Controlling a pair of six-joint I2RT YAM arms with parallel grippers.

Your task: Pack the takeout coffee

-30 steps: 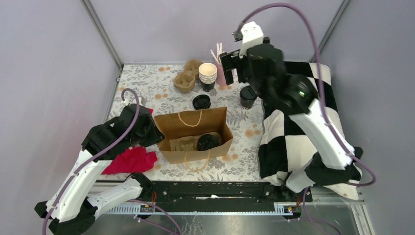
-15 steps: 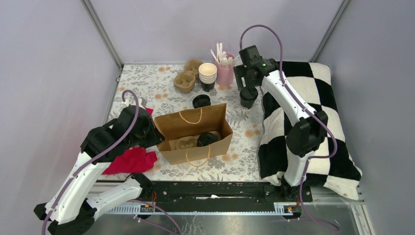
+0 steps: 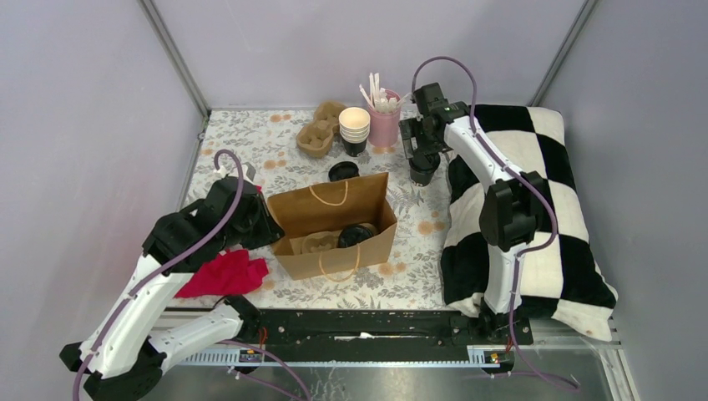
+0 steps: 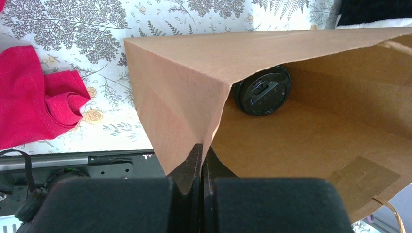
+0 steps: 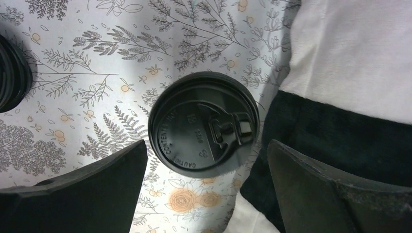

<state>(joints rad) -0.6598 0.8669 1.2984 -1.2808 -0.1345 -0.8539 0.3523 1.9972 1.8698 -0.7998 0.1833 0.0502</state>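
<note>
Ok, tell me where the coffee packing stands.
Done: one lidded cup sits inside the paper bag. In hand: left tool pinches the bag's edge; right tool hangs open over the second cup. Left: grip it and bag it.

Takeout coffee (image 3: 422, 176) partly hidden beneath right hand (image 3: 420, 159), top view.

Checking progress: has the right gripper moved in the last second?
Yes. The right gripper came down from over the pink stirrer cup to its right, open jaws either side of the lidded coffee cup.
</note>
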